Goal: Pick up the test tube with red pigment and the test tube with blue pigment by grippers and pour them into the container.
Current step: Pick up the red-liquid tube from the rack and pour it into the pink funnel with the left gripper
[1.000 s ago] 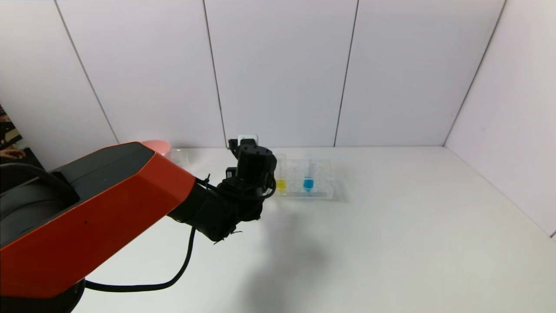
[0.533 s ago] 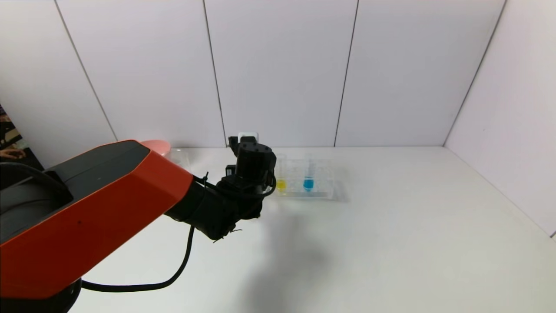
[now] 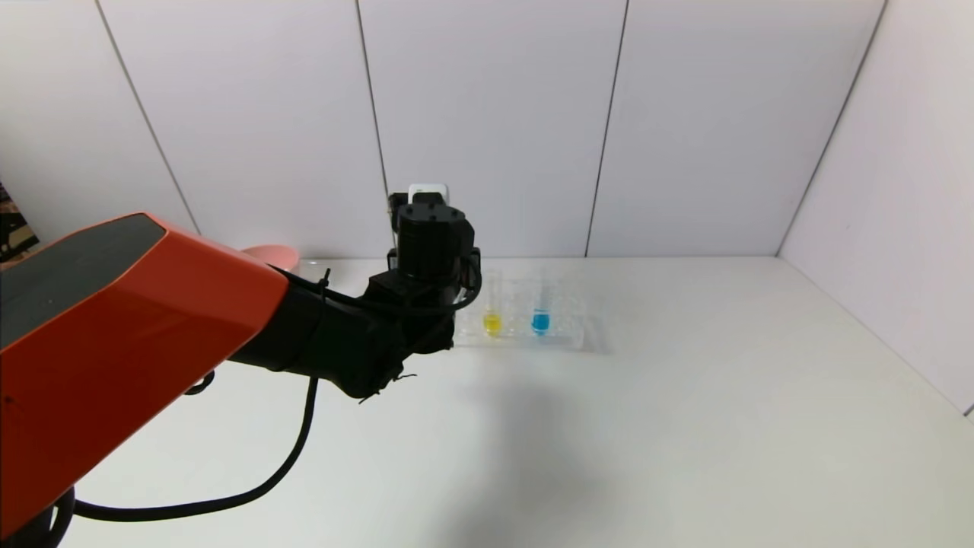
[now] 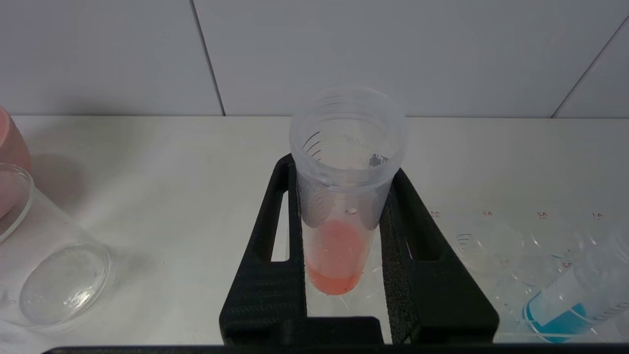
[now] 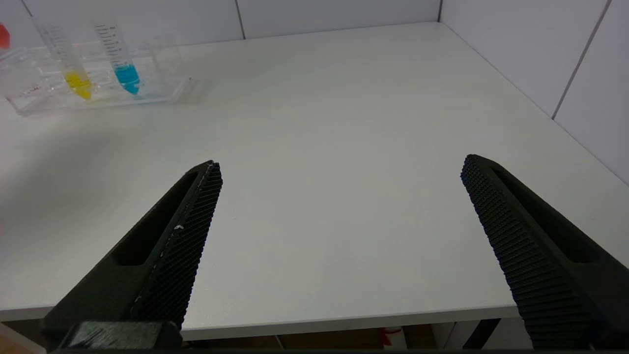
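So the left pincer (image 4: 344, 275) clamps the red test tube (image 4: 339, 236), unpoured; the blue test tube (image 3: 540, 316), centre frame, waits racked; the right pincer (image 5: 339, 246) gapes empty.

tube rack (image 4: 511, 231) | red mirrored labels | "A2", "A1"

I'm seeing a yellow-liquid tube (image 3: 492, 323) standing in the clear rack (image 3: 567, 339) on the white table (image 3: 685, 426), and a pink bowl (image 3: 272, 256) sitting far left.

The left pincer (image 4: 344, 196) has risen, lifting the red test tube (image 4: 344, 196) above the rack (image 3: 525, 335).
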Available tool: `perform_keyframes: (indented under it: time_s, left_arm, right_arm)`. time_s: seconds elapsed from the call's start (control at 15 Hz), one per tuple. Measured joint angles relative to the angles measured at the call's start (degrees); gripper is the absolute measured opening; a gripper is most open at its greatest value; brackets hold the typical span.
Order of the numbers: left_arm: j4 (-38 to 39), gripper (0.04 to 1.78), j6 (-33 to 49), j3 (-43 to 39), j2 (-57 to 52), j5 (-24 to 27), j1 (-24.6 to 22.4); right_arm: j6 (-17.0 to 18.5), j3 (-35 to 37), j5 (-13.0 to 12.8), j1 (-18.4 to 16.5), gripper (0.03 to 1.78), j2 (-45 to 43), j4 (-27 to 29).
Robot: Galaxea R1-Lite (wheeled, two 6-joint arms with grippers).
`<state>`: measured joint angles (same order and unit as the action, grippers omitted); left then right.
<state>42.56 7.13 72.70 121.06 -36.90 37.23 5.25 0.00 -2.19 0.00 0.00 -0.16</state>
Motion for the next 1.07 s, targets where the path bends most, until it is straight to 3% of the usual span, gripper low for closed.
perform_keyframes:
  time_s: [0.4, 0.53, 0.73, 1.07]
  left_arm:
    - [-0.28, 0.45, -0.11, -0.46, -0.8, 0.33, 0.02]
    - [-0.69, 0.45, -0.06, -2.26, -2.27, 2.51, -0.2]
    - [-0.52, 0.45, -0.13, -9.12, -7.28, 13.48, -3.88]
    - [-0.17, 0.45, -4.05, -21.88, -18.2, 42.94, -22.93]
  right_arm:
    - [0.0, 0.0, 0.0, 0.0, 1.77, 0.0, 0.0]
    - [0.0, 0.0, 0.0, 0.0, 1.77, 0.0, 0.0]
    - [-0.02, 0.0, 0.0, 0.0, 1.77, 0.0, 0.0]
    - [-0.02, 0.0, 0.0, 0.0, 1.77, 0.0, 0.0]
